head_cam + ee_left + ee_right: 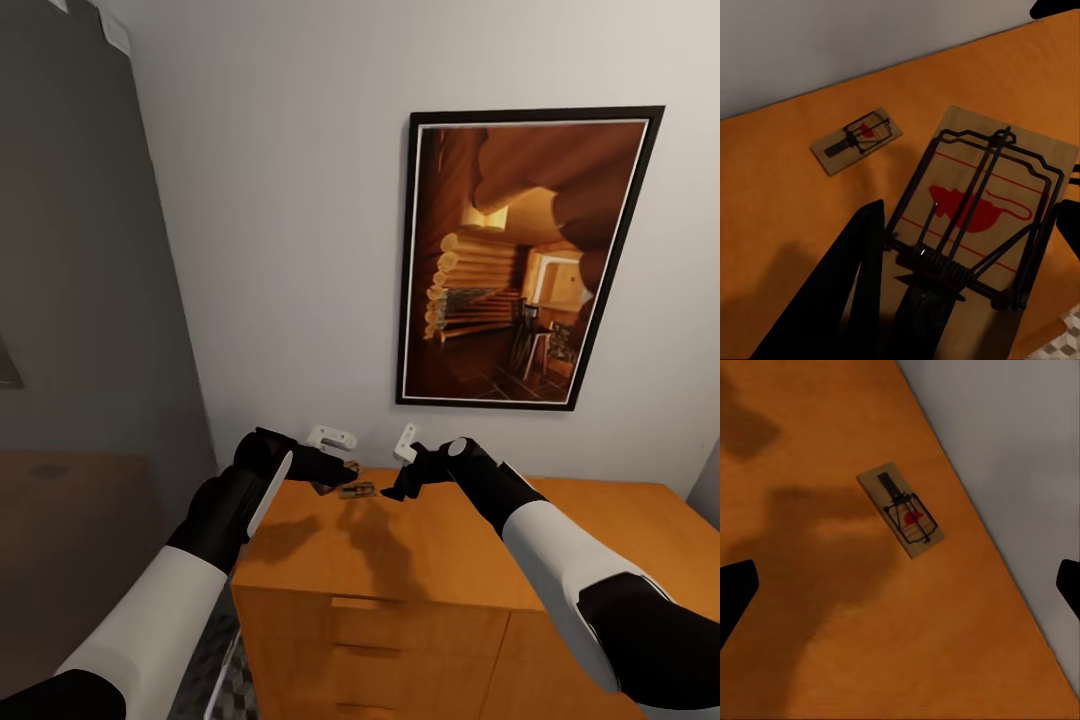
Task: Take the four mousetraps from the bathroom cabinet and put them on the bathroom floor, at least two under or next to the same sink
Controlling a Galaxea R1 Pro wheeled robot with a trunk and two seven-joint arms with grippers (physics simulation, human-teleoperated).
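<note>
A mousetrap (982, 202), a tan board with black wire and a red mouse print, sits between the dark fingers (862, 285) of my left gripper (971, 214), which is shut on it just above the left back part of the orange-brown cabinet (450, 550). A second mousetrap (357, 490) (857, 140) (900, 510) lies flat on the cabinet top near the wall. My right gripper (402, 488) (901, 589) hovers open above that one, fingers wide apart and not touching it. My left gripper (340, 468) is just left of it.
A large framed picture (525, 255) hangs on the white wall behind the cabinet. A dark grey panel (80, 300) stands to the left. Drawer fronts (400, 630) face me. A strip of patterned bathroom floor (225, 690) shows beside the cabinet's left end.
</note>
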